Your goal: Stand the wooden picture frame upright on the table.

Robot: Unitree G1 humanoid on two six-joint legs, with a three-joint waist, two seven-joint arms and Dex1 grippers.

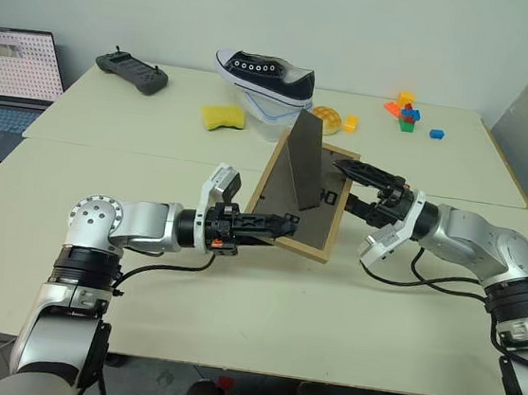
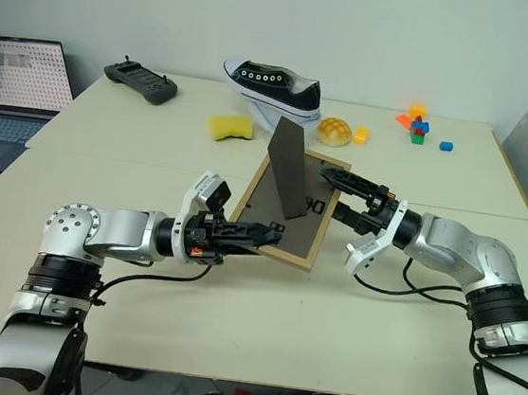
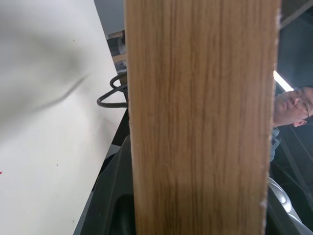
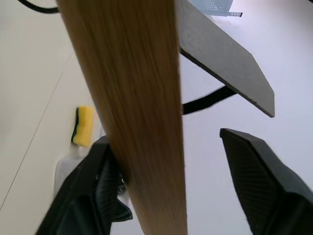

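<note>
Tilting back-side up near the middle of the table [image 1: 231, 318], the frame [image 1: 329, 226] shows its dark back board, with the fold-out stand [image 1: 298, 163] sticking up from it. The left gripper [image 1: 284, 227] is clamped on the frame's near lower edge, its fingers pointing toward the robot's right. The right gripper [image 1: 342, 185] sits at the frame's far right edge with its fingers spread around the wood; one finger [image 4: 98, 191] touches the rim, the other [image 4: 264, 171] stands apart from it. Behind the frame lie a sneaker [image 1: 264, 74] on a clear container, a yellow sponge [image 1: 223, 117], a bun [image 2: 334, 131], toy blocks [image 1: 407, 114], a controller [image 1: 131, 72] and a laptop [image 1: 13, 69].
</note>
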